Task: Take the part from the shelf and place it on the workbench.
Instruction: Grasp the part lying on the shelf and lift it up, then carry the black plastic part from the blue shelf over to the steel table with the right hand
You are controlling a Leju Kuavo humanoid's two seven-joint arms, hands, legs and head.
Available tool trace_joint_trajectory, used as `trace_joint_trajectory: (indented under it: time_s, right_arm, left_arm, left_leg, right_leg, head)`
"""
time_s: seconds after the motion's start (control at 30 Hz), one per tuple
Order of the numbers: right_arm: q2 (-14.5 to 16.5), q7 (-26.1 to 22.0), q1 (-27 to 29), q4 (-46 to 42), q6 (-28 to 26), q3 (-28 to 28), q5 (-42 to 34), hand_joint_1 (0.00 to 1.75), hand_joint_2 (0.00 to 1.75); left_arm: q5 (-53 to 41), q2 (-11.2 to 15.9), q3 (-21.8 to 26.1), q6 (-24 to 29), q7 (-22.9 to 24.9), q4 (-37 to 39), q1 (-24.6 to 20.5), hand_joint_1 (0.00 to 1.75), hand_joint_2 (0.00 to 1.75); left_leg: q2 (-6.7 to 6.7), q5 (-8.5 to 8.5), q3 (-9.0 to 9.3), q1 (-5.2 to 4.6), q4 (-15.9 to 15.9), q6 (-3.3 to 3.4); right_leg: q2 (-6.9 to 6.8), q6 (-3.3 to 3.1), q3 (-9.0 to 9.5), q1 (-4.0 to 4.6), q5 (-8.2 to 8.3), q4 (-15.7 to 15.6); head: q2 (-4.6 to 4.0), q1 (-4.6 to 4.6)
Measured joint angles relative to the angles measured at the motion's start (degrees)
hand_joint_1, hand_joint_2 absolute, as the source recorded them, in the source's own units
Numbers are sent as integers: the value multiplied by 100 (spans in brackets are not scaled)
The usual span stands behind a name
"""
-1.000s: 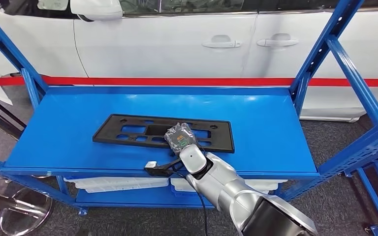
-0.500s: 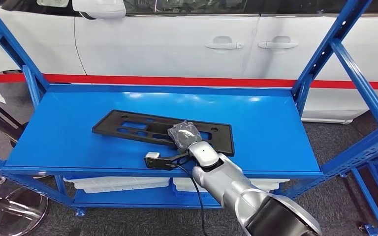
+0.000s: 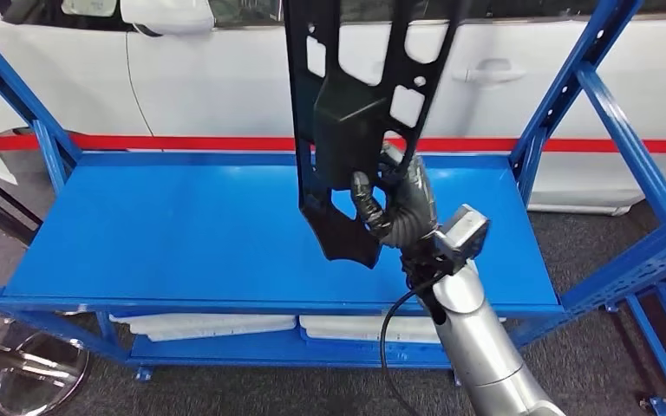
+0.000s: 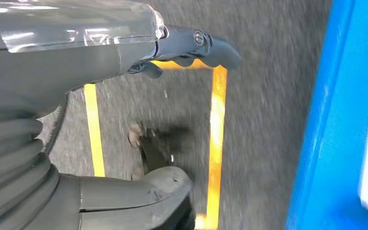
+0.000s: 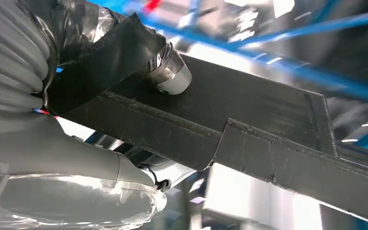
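Head view: the part [image 3: 347, 130] is gripped upright by the right hand [image 3: 399, 204] at centre frame, above the shelf [image 3: 139, 234]; carrying to the workbench is judged next. The left hand [image 4: 124, 52] hangs with fingers apart, holding nothing.

Black slotted part [image 3: 355, 121], upright above shelf [image 3: 182, 234]

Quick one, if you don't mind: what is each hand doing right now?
Left hand: holds nothing, fingers apart, open.
Right hand: grips the black plastic part, lifted upright above the blue shelf.
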Motion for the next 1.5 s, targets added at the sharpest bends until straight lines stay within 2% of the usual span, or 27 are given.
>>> trace_joint_trajectory:
  time_s: [0.07,0.1,0.13,0.17,0.27,0.33,0.4,0.47,0.57,0.63,0.67,0.7,0.8,0.87,0.93,0.97,1.03,1.1,1.13,1.17,1.2,1.23,1.3,1.33,1.37,1.43,1.5]
  right_arm:
    - [-117,-124,314,-558,436,-7,-317,175,175]
    - [-168,-166,481,-796,654,-2,-451,175,175]
    - [-209,-190,636,-1012,830,8,-549,175,175]
    - [-242,-201,766,-1200,965,19,-615,175,175]
    - [-356,-237,1092,-1660,1441,87,-736,175,175]
    - [-462,-340,1365,-1871,1853,225,-618,175,175]
    - [-579,-495,1666,-1984,2047,460,-197,175,175]
    - [-728,-654,1924,-2014,1980,718,302,175,175]
    - [-938,-791,2121,-2001,1760,983,695,175,175]
    - [-1045,-803,2172,-1978,1679,1089,791,175,175]
    - [-1094,-803,2191,-1967,1657,1132,815,175,175]
    - [-1144,-801,2206,-1958,1642,1168,822,175,175]
    - [-1247,-786,2199,-1961,1633,1216,764,175,175]
    - [-1290,-775,2180,-1979,1640,1230,707,175,175]
    - [-1324,-764,2171,-1996,1656,1247,673,175,175]
    - [-1340,-756,2166,-2001,1665,1260,661,175,175]
    - [-1360,-731,2158,-2001,1678,1289,641,175,175]
    - [-1378,-700,2152,-2001,1684,1310,618,175,175]
    - [-1387,-688,2152,-2001,1682,1317,613,175,175]
    - [-1399,-680,2152,-2001,1672,1325,615,175,175]
    - [-1409,-676,2152,-2002,1654,1330,625,175,175]
    - [-1418,-672,2153,-2003,1629,1333,639,175,175]
    - [-1437,-669,2151,-2021,1586,1334,670,175,175]
    - [-1447,-672,2149,-2040,1575,1334,685,175,175]
    - [-1460,-676,2145,-2064,1571,1334,697,175,175]
    - [-1494,-683,2144,-2109,1559,1334,716,175,175]
    - [-1543,-687,2151,-2148,1532,1334,728,175,175]
  left_arm:
    - [51,-3,64,-91,-76,0,5,0,175]
    - [63,-3,94,-102,-97,0,12,0,175]
    - [69,-4,114,-102,-107,0,21,0,175]
    - [69,-3,130,-98,-112,0,29,0,175]
    - [93,-5,201,-3,-76,0,24,0,175]
    - [107,-18,251,124,9,0,19,0,175]
    - [85,-37,292,236,90,0,28,0,175]
    - [30,-56,332,318,150,0,27,0,175]
    - [-51,-67,356,393,201,0,17,0,175]
    - [-89,-67,358,404,219,0,15,0,175]
    - [-108,-68,359,405,226,0,14,0,175]
    - [-131,-69,359,406,230,0,9,0,175]
    - [-203,-78,359,407,235,0,-7,0,175]
    - [-243,-82,359,410,233,0,-9,0,175]
    - [-276,-83,359,415,231,1,-15,0,175]
    - [-292,-82,359,417,229,1,-23,0,175]
    - [-328,-79,357,418,217,1,-36,0,175]
    - [-369,-73,357,416,191,0,-49,0,175]
    - [-384,-68,357,416,179,0,-55,0,175]
    - [-398,-63,357,416,168,0,-61,0,175]
    - [-410,-57,357,415,163,0,-67,0,175]
    - [-418,-50,357,415,160,0,-74,0,175]
    - [-438,-32,357,418,158,0,-96,0,175]
    - [-451,-23,357,427,158,0,-109,0,175]
    - [-465,-16,357,442,159,0,-118,0,175]
    - [-492,-10,357,484,165,1,-120,0,175]
    - [-515,-12,357,517,176,2,-117,0,175]
  left_leg:
    - [5,-373,-375,3,818,-21]
    - [5,-438,-505,2,1083,-30]
    - [5,-390,-537,2,1139,-34]
    - [6,-231,-453,1,951,-27]
    - [2,316,126,-16,-229,28]
    - [-10,380,273,-38,-537,61]
    - [-12,401,258,-38,-546,107]
    - [-5,446,225,-22,-567,185]
    - [7,510,140,-22,-575,259]
    - [17,556,68,-24,-566,261]
    - [21,583,28,-24,-560,253]
    - [33,615,-11,-22,-554,244]
    - [83,710,-76,-14,-555,187]
    - [129,782,-68,3,-581,104]
    - [200,861,-56,10,-635,12]
    - [206,820,-81,11,-620,-19]
    - [164,417,-219,5,-294,-45]
    - [102,-203,-427,3,464,-40]
    - [88,-377,-489,-2,831,-41]
    - [81,-416,-480,-10,1056,-39]
    - [78,-335,-381,-16,1085,-32]
    - [75,-173,-163,-21,866,-21]
    - [45,66,473,-34,-19,2]
    - [22,94,742,-41,-435,20]
    - [1,75,899,-53,-696,38]
    - [-12,65,921,-61,-809,94]
    - [22,130,835,-41,-784,181]
  right_leg:
    - [-1,-28,2,17,-15,7]
    - [-2,-34,6,28,-25,13]
    - [3,-35,13,38,-36,18]
    - [11,-30,26,43,-49,26]
    - [36,15,64,68,-93,73]
    - [44,55,49,84,-103,104]
    - [49,95,28,79,-110,125]
    - [54,160,-49,56,-320,319]
    - [57,242,-379,3,-961,1172]
    - [56,271,-551,-25,-1208,1715]
    - [56,279,-530,-40,-1204,1793]
    - [53,281,-407,-54,-1105,1679]
    - [-83,242,404,-41,-631,445]
    - [-170,194,667,21,-526,-35]
    - [-120,140,620,49,-442,-98]
    - [-88,107,577,37,-380,-123]
    - [-25,23,441,8,-227,-156]
    - [46,-24,272,23,-109,-127]
    - [80,-27,186,37,-57,-107]
    - [107,-29,103,50,-4,-89]
    - [130,-26,27,60,44,-73]
    - [149,-17,-33,64,88,-61]
    - [177,20,-116,74,156,-33]
    - [183,47,-145,82,187,-15]
    - [184,74,-169,89,217,3]
    - [185,130,-206,98,281,16]
    - [167,192,-285,89,143,149]
  head:
    - [0,-1]
    - [0,-1]
    - [1,-1]
    - [2,-1]
    - [0,0]
    - [-1,0]
    - [-1,-1]
    - [0,1]
    - [0,2]
    - [0,2]
    - [0,2]
    - [0,2]
    - [-1,1]
    - [0,1]
    - [0,3]
    - [0,4]
    - [0,3]
    - [0,2]
    - [-1,3]
    - [0,3]
    - [0,3]
    - [0,3]
    - [0,2]
    - [0,3]
    - [0,4]
    - [0,5]
    - [-1,8]
